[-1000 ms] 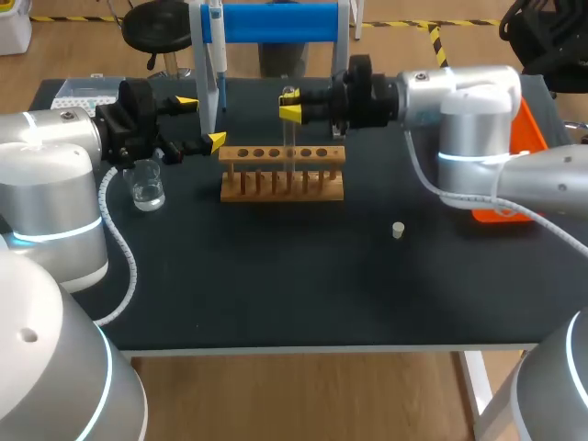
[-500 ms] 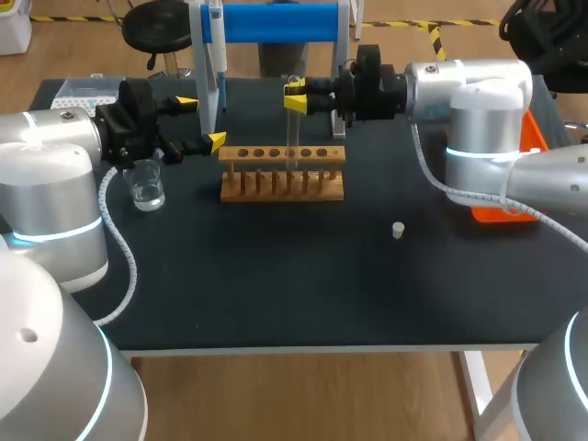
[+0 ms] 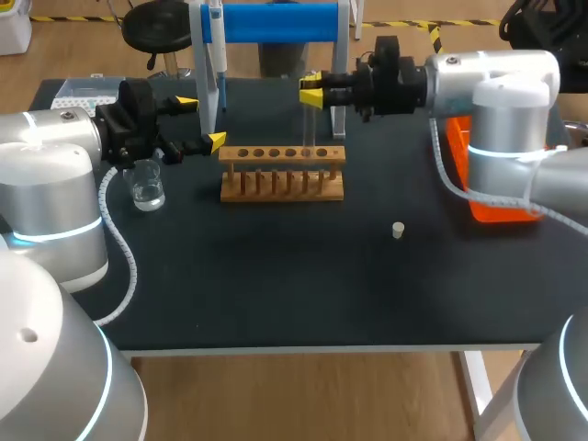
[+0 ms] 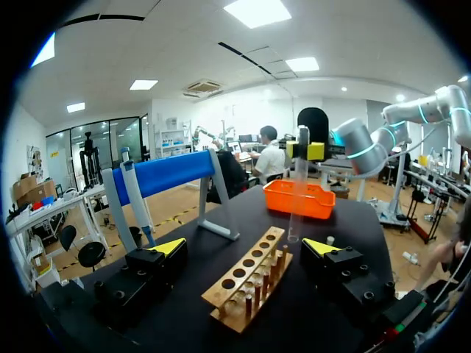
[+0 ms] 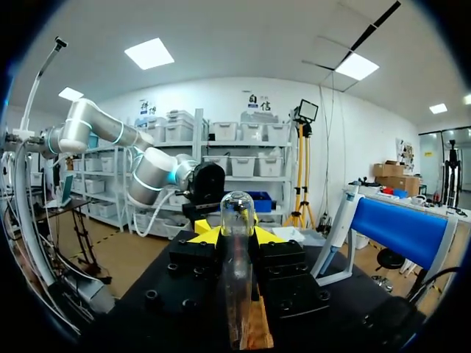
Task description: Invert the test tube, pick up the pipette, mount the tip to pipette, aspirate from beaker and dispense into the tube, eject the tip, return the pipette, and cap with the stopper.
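My right gripper (image 3: 312,92) is shut on a clear test tube (image 3: 308,124), gripping it near its upper end, and the tube hangs upside down over the right part of the wooden rack (image 3: 282,173). In the right wrist view the tube (image 5: 237,265) shows its rounded end just past the yellow fingertips (image 5: 206,234). My left gripper (image 3: 200,120) stands open left of the rack, above the beaker (image 3: 147,184) of clear liquid. The pipette (image 3: 217,41) hangs on the blue stand (image 3: 276,22). A small white stopper (image 3: 398,230) lies on the mat right of the rack.
An orange tray (image 3: 501,197) sits at the table's right edge under my right arm. A tip box (image 3: 87,90) stands at the far left corner. In the left wrist view the rack (image 4: 250,276) lies between my open fingers, with the tube (image 4: 296,191) beyond it.
My right gripper has carried the test tube to the right and slightly up along the rack. The left arm has not moved.
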Motion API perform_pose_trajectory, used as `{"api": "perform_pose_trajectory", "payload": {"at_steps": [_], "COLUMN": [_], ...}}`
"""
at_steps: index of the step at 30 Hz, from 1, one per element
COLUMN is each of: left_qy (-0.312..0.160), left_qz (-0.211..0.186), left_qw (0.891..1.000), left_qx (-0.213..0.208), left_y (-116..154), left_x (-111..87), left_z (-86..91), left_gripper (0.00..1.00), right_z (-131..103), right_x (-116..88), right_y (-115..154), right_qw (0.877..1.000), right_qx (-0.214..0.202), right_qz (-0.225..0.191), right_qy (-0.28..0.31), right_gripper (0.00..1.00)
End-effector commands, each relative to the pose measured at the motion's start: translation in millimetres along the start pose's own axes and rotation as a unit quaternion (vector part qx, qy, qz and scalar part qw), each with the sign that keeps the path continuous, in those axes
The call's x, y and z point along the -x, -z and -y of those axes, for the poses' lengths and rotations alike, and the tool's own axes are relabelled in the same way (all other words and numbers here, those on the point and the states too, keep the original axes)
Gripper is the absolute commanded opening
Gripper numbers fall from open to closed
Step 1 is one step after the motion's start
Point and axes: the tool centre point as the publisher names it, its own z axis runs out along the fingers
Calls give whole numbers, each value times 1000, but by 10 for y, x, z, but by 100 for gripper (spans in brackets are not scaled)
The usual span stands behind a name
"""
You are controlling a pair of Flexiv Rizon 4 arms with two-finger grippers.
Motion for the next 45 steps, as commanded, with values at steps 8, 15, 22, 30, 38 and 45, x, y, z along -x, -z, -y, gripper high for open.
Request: {"api": "perform_pose_trajectory", "payload": {"at_steps": [8, 15, 22, 30, 38, 45], "left_qy": [-1, -1, -1, -1, -1, -1], "left_qz": [3, 3, 3, 3, 3, 3], "left_qw": [1000, 1000, 1000, 1000, 1000, 1000], "left_qx": [-2, -2, -2, -2, -2, -2], "left_y": [-5, -5, -5, -5, -5, -5], "left_x": [-14, -14, -14, -14, -14, -14], "left_z": [-7, -7, -7, -7, -7, -7], "left_gripper": [100, 100, 100, 100, 100, 100], "right_z": [-74, -74, -74, 46, 130, 197], "right_x": [-149, -149, -149, -76, 47, 105], "right_y": [134, 134, 134, 191, 221, 213], "right_qw": [1000, 1000, 1000, 987, 946, 883], "right_qx": [3, 3, 3, -4, 3, -3], "right_qz": [16, 16, 16, 35, 27, 6], "right_qy": [-3, -3, -3, -155, -322, -469], "right_gripper": [0, 0, 0, 0, 0, 0]}}
